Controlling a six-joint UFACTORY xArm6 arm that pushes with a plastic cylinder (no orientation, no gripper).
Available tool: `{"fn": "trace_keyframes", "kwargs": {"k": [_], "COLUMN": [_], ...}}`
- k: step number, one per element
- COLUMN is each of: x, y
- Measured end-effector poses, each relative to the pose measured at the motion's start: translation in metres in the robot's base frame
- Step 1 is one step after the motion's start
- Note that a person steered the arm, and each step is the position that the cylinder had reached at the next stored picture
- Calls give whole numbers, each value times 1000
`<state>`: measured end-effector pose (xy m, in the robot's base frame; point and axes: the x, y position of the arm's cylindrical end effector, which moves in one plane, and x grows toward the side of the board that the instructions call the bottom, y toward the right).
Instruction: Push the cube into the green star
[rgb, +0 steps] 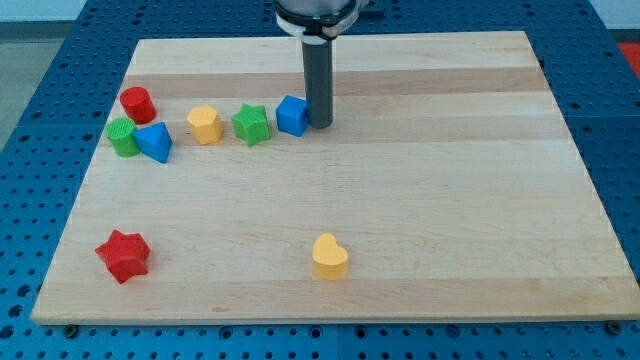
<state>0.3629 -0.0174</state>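
A: Where's the blue cube (292, 115)?
B: Just right of the green star (251, 124), a sliver apart; my tip (319, 124) touches its right side. No jaws, only a rod.
A: Surface?
B: Wooden board (420, 230) on blue pegboard (60, 60).

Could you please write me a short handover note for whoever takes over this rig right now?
My tip is down on the board, right against the blue cube on its side toward the view's right.
The green star sits just toward the view's left of the cube; a narrow gap seems to remain between them.
Done: my tip is lined up behind the cube.
Left: push toward the view's left until the cube meets the star.
Nearby: the yellow block lies just beyond the star, so a long push might disturb it.
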Motion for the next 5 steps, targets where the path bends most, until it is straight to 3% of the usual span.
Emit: {"fn": "trace_keyframes", "kwargs": {"k": [4,5], "x": [-9,2], "y": [-95,-38]}}
